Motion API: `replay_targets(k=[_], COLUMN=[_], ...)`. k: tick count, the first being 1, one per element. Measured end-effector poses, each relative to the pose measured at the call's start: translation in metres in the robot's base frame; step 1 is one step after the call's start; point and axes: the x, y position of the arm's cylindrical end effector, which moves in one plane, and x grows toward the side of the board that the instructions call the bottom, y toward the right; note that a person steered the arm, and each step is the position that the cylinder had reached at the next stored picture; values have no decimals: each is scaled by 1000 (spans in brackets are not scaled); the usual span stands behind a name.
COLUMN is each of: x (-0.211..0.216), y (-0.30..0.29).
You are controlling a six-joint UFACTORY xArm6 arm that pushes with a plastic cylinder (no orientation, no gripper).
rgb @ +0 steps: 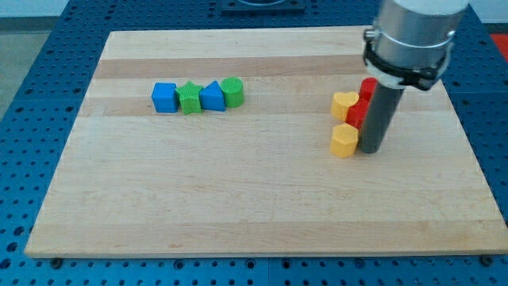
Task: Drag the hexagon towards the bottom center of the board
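Observation:
A yellow hexagon block [344,140] lies right of the board's centre. My tip [371,149] stands just to its right, touching or nearly touching it. Above the hexagon sit a red block [356,114], a yellow heart-shaped block [344,104] and another red block [368,87] partly hidden behind the rod. The rod rises from the tip to the grey arm body [413,40] at the view's top right.
A row of blocks stands at the upper left: a blue cube [164,98], a green star [190,98], a blue triangular block [213,97] and a green cylinder [232,92]. The wooden board [254,206] lies on a blue perforated table.

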Motion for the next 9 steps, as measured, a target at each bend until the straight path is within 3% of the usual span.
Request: replay_targets(k=[9], x=[-37], y=[-40])
